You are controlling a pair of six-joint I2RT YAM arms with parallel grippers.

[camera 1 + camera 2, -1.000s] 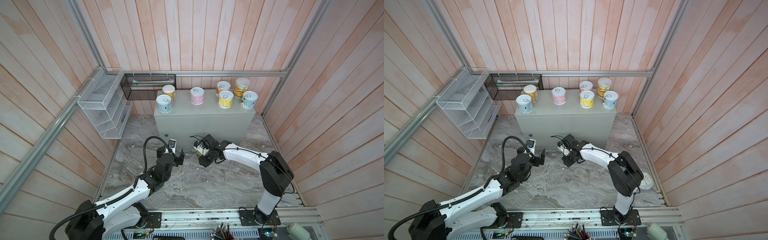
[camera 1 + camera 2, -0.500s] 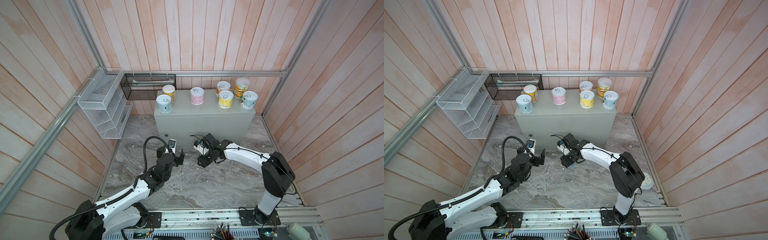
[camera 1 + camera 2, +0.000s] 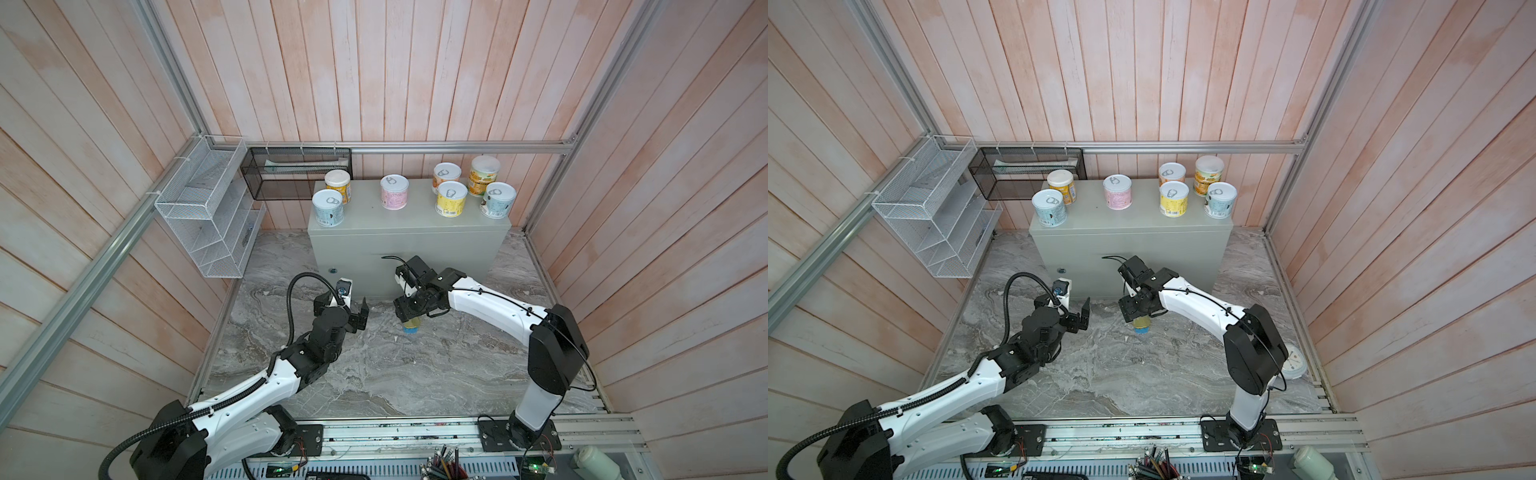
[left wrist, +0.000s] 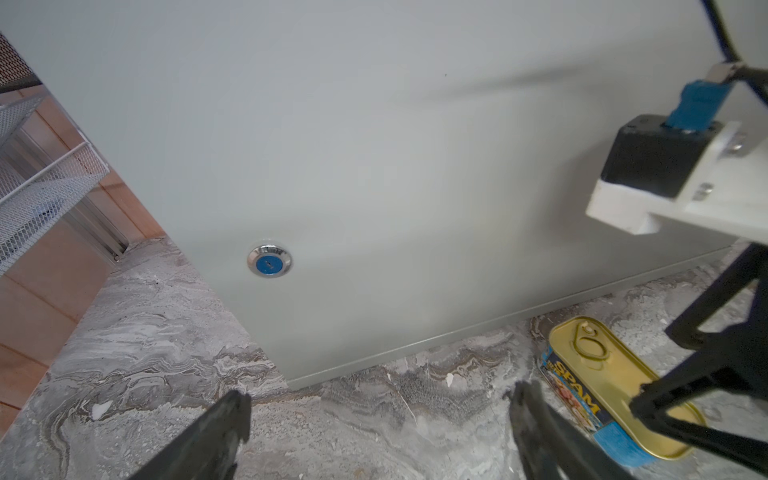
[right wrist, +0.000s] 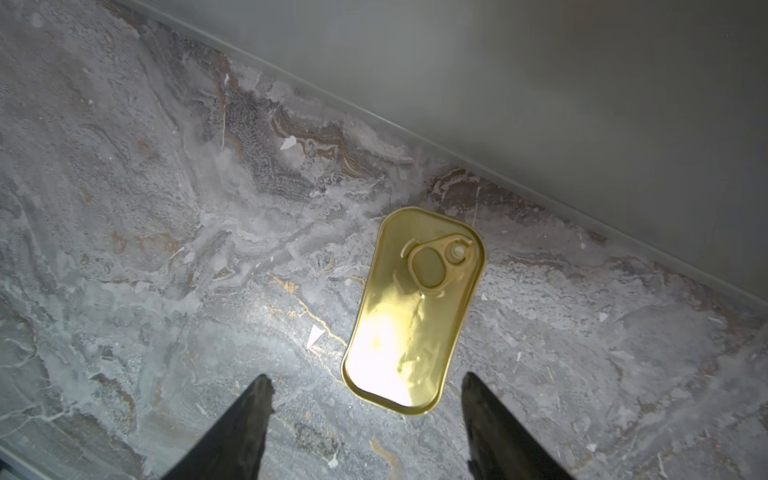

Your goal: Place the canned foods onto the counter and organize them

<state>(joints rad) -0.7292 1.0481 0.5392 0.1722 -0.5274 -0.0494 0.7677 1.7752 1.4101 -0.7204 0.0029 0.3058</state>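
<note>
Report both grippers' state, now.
Left gripper: open, empty.
Right gripper: open, holding nothing; the gold-topped tin lies on the marble floor beneath it.

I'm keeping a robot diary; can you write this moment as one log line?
left gripper: open, empty | right gripper: open above SPAM tin | SPAM tin: on marble floor | counter: seven round cans
</note>
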